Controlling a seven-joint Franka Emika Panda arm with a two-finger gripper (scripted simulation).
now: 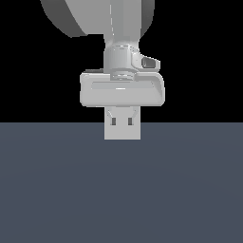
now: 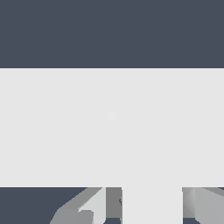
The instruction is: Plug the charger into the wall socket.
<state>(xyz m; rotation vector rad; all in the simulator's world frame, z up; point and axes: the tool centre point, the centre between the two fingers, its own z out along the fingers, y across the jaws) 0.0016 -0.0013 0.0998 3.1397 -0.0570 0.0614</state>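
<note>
In the exterior view the wall socket (image 1: 122, 130) is a light-grey upright square plate, standing straight below the gripper's hand (image 1: 122, 92) and behind the fingers. In the wrist view a wide off-white band, which looks like the wall socket (image 2: 112, 127) seen from very close, spans the whole picture. A narrower off-white block, the charger (image 2: 152, 205), runs from that band back between the two fingers (image 2: 76, 214). My gripper (image 2: 144, 216) is shut on the charger. I cannot tell whether the charger touches the plate.
A flat dark blue-grey floor (image 1: 121, 190) lies under everything, with a black background behind. The arm's thick grey links (image 1: 95, 14) hang above the hand.
</note>
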